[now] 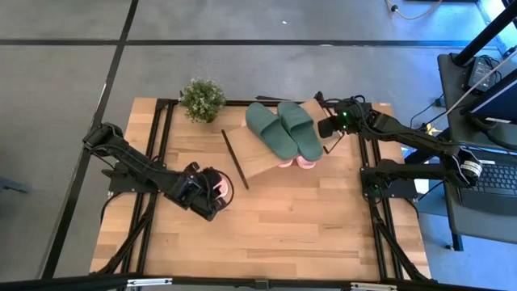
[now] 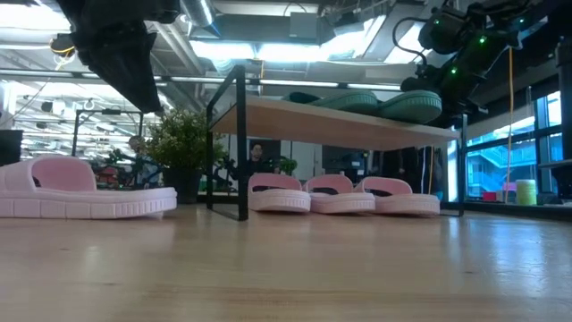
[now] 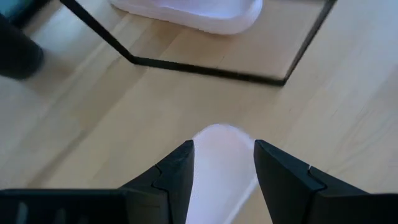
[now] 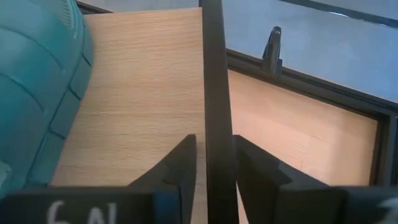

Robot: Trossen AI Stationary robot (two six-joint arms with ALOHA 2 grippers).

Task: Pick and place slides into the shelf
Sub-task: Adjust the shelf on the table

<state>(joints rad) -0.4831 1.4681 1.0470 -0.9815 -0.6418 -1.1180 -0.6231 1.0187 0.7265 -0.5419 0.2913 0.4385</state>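
Right claw (image 4: 213,163) astride the shelf's black edge rail (image 4: 213,74), fingers flanking it, green slide (image 4: 37,81) alongside.

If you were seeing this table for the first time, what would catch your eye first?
Two green slides lie on the shelf at the table's far middle, with three pink slides beneath it. The left end effector hovers over a fourth pink slide; the right end effector straddles a shelf edge.
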